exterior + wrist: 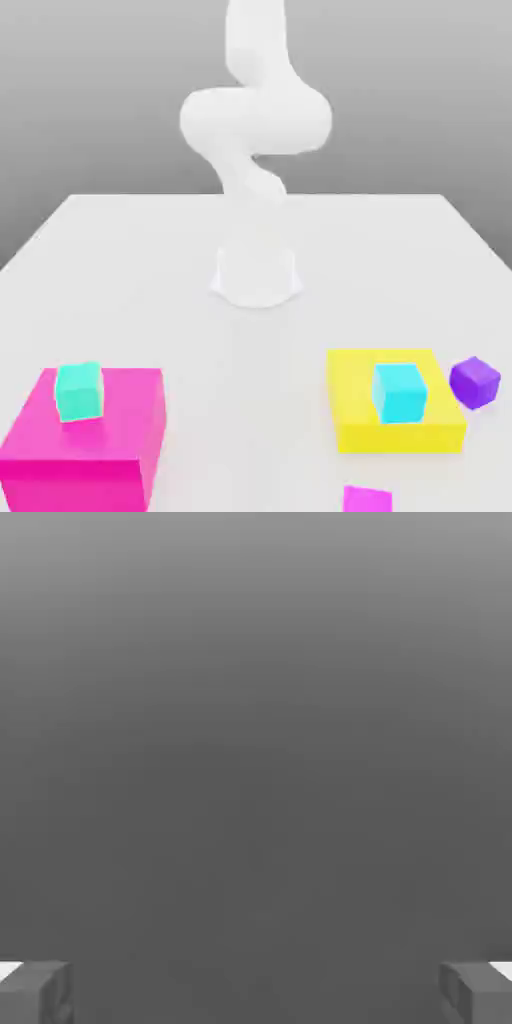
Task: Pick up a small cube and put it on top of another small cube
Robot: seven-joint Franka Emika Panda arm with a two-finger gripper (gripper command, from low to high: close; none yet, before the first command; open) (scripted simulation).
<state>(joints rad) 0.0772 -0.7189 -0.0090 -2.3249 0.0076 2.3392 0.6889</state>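
Several small cubes lie on the white table (250, 340). A teal cube (79, 390) rests on a large magenta block (85, 440) at the exterior view's left. A cyan cube (399, 391) sits on a flat yellow block (395, 400) at the right. A purple cube (474, 381) stands on the table just right of the yellow block. A small magenta cube (366, 498) shows at the front edge. The white arm (255, 120) rises from its base, far from the cubes. In the hand view my gripper (256, 992) is open, its two grey fingertips (35, 992) wide apart with nothing between them.
The arm's round base (257, 275) stands at the table's middle. The hand view faces a plain grey background.
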